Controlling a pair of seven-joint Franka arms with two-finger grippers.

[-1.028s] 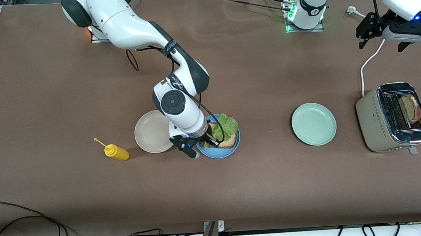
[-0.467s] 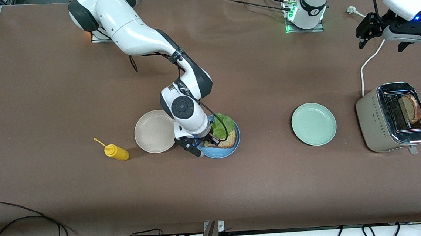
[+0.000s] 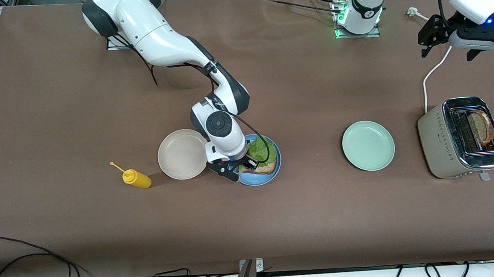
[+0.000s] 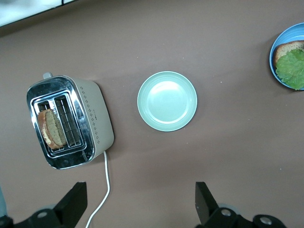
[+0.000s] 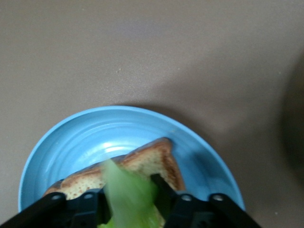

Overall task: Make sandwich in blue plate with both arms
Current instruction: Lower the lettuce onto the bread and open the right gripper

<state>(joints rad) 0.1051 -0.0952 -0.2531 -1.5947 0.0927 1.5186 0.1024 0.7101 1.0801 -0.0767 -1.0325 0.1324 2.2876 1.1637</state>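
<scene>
Green lettuce leaf (image 3: 260,151) lies on bread slice (image 3: 266,167) in blue plate (image 3: 256,179), right gripper (image 3: 241,170) just starting to part around it. Next: release, retreat. Left gripper (image 4: 140,202) waits, spread wide, above toaster (image 3: 462,137) holding second slice (image 3: 481,127)

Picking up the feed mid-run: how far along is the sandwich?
Done: one bread slice lies in the blue plate. In hand: the right tool is low over that plate with the lettuce on the slice; its release is not settled. Left: the second slice sits in the toaster; the left tool waits open above it.
</scene>
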